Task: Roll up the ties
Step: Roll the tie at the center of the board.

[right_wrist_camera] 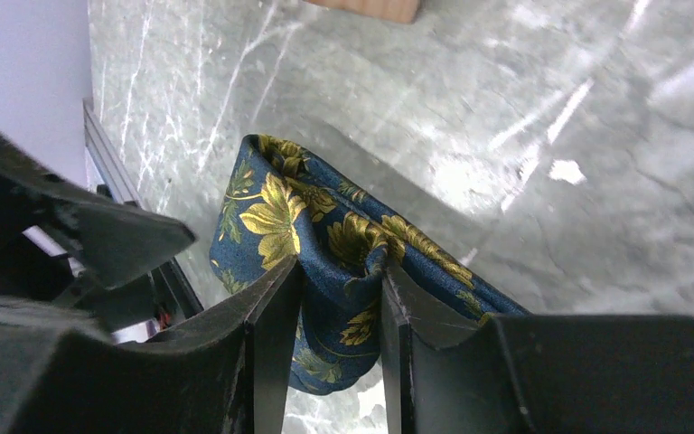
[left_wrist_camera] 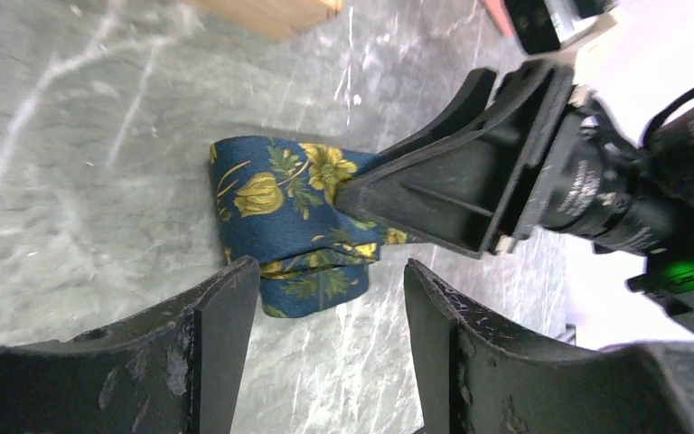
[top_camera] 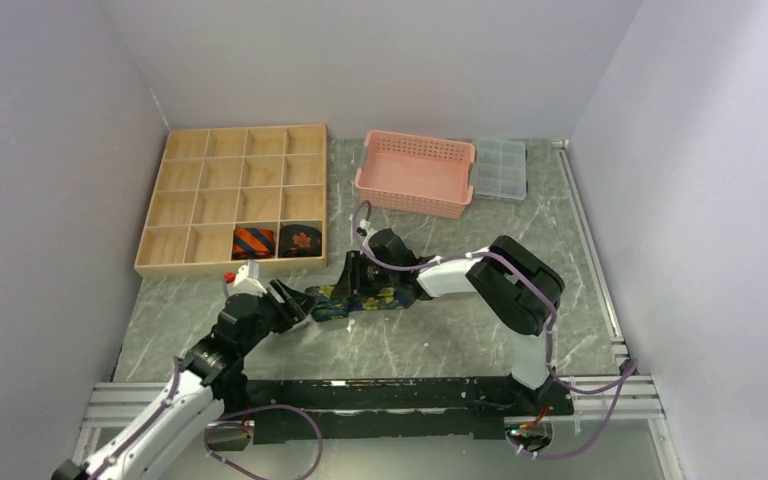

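The right hand (right_wrist_camera: 339, 282) is clamped on a bunched fold of the floral tie (right_wrist_camera: 276, 212), which lies on the bench (top_camera: 440, 330). The left hand (left_wrist_camera: 330, 285) has its fingers apart, the tie's folded end just at their tips. The striped tie (top_camera: 253, 241) and leaf-print tie (top_camera: 300, 241) sit in 2 adjoining compartments of the wooden tray (top_camera: 185, 200).

The top view is evenly, softly lit from above, and its shadows are faint. White glare patches lie on the glossy surface (right_wrist_camera: 551, 167) in the right wrist view. The left wrist view's right edge is blown out white.
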You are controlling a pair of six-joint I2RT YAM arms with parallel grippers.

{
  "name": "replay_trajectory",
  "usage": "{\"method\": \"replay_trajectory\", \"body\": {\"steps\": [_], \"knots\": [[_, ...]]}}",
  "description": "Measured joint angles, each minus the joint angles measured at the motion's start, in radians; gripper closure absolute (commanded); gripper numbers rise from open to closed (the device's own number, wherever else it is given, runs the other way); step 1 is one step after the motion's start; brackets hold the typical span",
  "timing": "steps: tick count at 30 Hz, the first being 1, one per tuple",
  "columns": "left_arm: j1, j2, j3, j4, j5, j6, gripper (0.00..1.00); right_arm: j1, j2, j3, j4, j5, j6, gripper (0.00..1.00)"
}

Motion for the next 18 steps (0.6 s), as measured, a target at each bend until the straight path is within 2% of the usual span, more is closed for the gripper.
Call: {"method": "replay_trajectory", "body": {"steps": [4,8,12,15,18], "knots": [[0.000,-0.195,0.101,-0.279,-0.104,-0.007,0.41,0.011,0.039,0.051,0.002,0.001,-0.005,0.61],[0.000,-0.255,0.193,-0.415,-0.137,-0.011,0.51,0.022,0.063,0.079,0.008,0.007,-0.007,0.59],[0.000,-0.150,0.210,-0.465,-0.074,-0.021,0.68,0.031,0.074,0.103,0.005,0.025,-0.016,0.43],[0.000,-0.024,0.209,-0.498,0.002,-0.032,0.72,0.036,0.072,0.116,-0.002,0.046,-0.026,0.34],[0.000,0.004,0.208,-0.523,0.047,-0.037,0.76,0.043,0.049,0.119,-0.032,0.079,-0.041,0.30]]}}
